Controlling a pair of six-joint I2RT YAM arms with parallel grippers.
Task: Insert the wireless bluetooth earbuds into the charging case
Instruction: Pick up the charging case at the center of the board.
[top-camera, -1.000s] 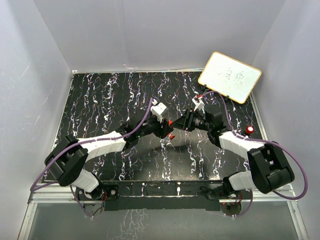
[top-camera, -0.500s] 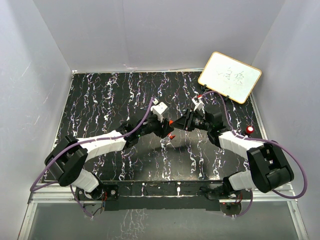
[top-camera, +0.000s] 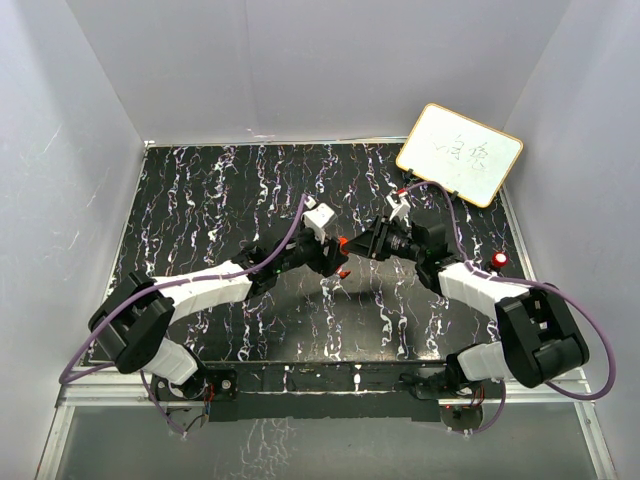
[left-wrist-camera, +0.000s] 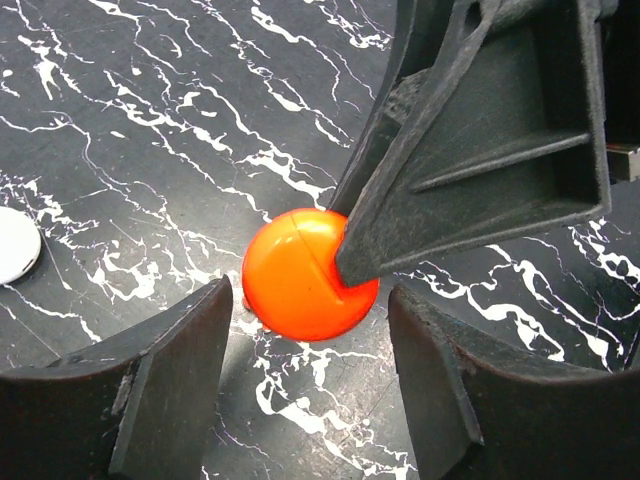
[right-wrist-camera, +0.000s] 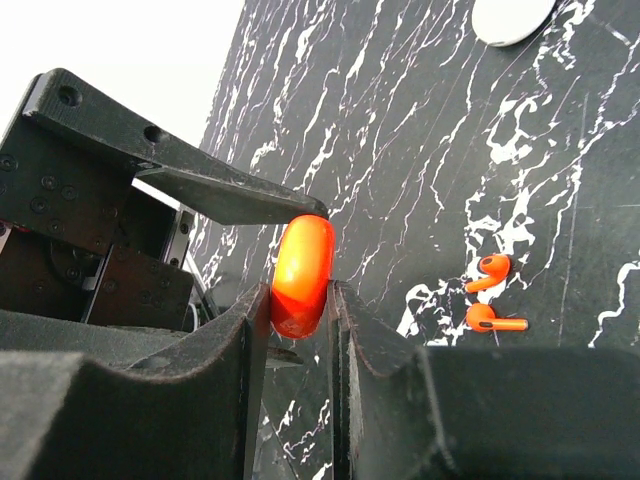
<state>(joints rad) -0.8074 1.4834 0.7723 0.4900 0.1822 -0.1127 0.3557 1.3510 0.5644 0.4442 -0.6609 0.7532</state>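
1. Comparing the overhead view with a second ago, the left arm's white wrist block sits in the same spot. Both arms keep the same pose, tips meeting at mid-counter.
2. Since then the left pincer (left-wrist-camera: 310, 292) has spread wider, and the right pincer (right-wrist-camera: 300, 295) has narrowed.
3. The right pincer is now clamped on the charging case (right-wrist-camera: 303, 262). It holds the case edge-on, one finger pressed flat against each face.
4. The left pincer stands open, its two fingers (left-wrist-camera: 150, 390) flanking the case with a thin gap on either side. It has hold of nothing. In the right wrist view one of its fingertips reaches the case's top rim; actual contact cannot be told.
5. The case shows a thin seam line across its round face, partly hidden behind a right-pincer finger in the left wrist view.
6. The two earbuds (right-wrist-camera: 488, 272) lie side by side on the counter, apart from the case.
7. A white disc (left-wrist-camera: 15, 245) lies flat on the counter, off to one side.
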